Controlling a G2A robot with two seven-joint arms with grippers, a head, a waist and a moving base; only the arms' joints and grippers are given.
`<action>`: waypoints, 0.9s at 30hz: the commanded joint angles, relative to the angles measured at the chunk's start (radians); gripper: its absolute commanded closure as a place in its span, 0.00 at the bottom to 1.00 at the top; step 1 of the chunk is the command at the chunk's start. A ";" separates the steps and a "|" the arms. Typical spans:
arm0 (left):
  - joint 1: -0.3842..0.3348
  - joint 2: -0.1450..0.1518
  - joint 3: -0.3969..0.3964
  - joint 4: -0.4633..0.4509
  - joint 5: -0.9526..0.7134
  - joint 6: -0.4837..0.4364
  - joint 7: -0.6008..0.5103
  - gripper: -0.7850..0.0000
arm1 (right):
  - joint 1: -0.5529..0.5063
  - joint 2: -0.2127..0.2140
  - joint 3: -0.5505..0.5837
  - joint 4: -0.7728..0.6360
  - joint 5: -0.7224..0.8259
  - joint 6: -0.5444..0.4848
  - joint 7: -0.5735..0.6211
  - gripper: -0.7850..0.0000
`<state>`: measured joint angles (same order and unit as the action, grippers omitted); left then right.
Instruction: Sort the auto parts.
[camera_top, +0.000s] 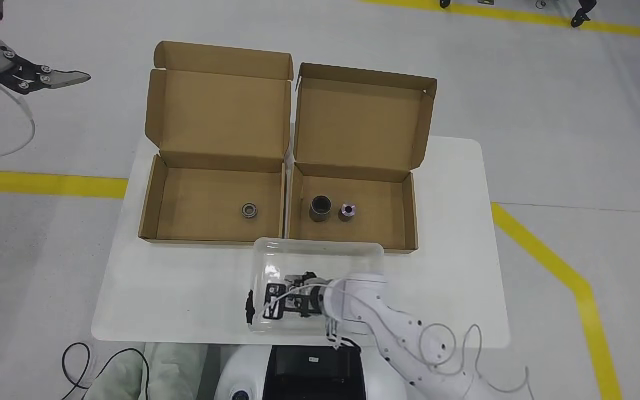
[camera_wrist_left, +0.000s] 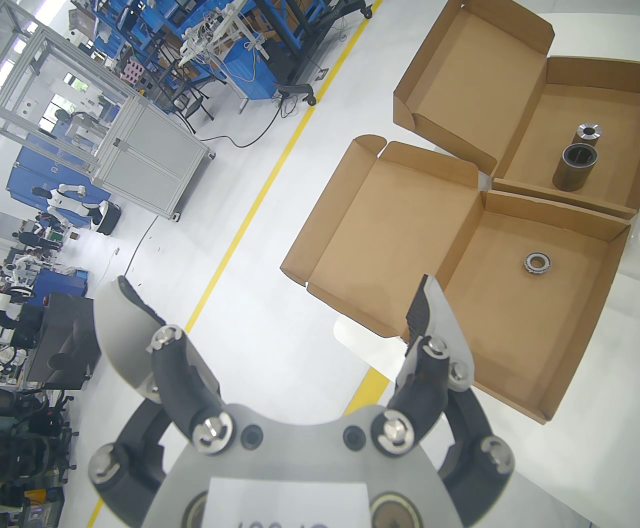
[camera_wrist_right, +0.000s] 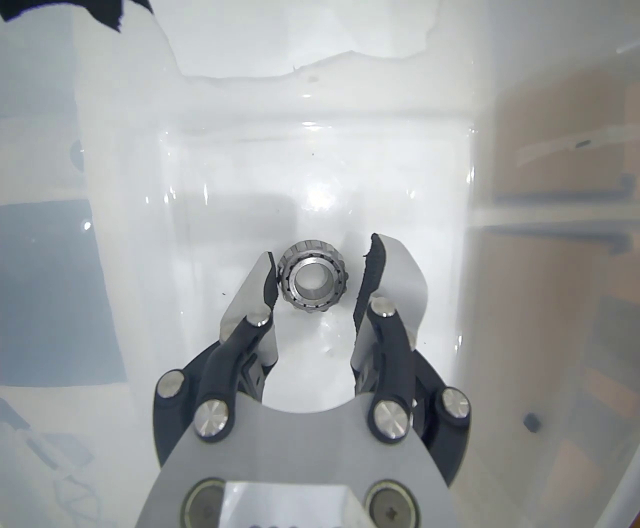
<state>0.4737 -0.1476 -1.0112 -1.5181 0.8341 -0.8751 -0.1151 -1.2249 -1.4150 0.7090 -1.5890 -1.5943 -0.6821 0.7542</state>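
Metal roller bearing (camera_wrist_right: 311, 281) inside the clear plastic bin (camera_top: 320, 243), resting on its pale floor, bore turned toward the right wrist camera. Right gripper (camera_wrist_right: 322, 247) down in the bin and set around that bearing, partly open: one pad (camera_wrist_right: 271, 285) touching or all but touching the ring's side, the other pad (camera_wrist_right: 374, 270) just clear of it across a thin gap, so nothing clamped. In the top view, same gripper low in the bin's near half, white right arm (camera_top: 395, 325) slanting in from the table's near edge. Bin on the white table (camera_top: 450, 200) at its near side, just in front of two open cardboard boxes side by side, lids folded back. Bin's far wall touching or nearly touching the boxes' front walls. Left cardboard box (camera_top: 190, 215) with a second bearing (camera_top: 249, 209) flat on its floor, toward the side nearer its neighbour. Right cardboard box (camera_top: 385, 215) with a dark cylinder (camera_top: 320, 207) upright and a small metal bushing (camera_top: 346, 211) just beside it, the two apart. Left gripper (camera_wrist_left: 274, 282) wide open, nothing between its fingers, held off the table's left side above the pale floor, near a yellow floor line (camera_wrist_left: 250, 200), both boxes ahead of it in its own wrist view.
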 joint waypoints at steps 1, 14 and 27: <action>0.000 0.000 0.000 0.000 0.000 0.000 0.000 0.00 | 0.002 -0.001 -0.003 0.001 0.000 0.012 0.000 0.91; 0.000 0.000 0.000 0.000 0.000 0.000 0.000 0.00 | -0.023 0.019 0.043 -0.046 0.026 0.015 -0.151 1.00; 0.000 0.000 0.000 0.000 0.000 0.000 0.000 0.00 | -0.091 0.058 0.131 -0.145 0.089 -0.053 -0.399 1.00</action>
<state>0.4737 -0.1476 -1.0112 -1.5181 0.8341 -0.8751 -0.1151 -1.3152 -1.3587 0.8357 -1.7305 -1.5134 -0.7315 0.3687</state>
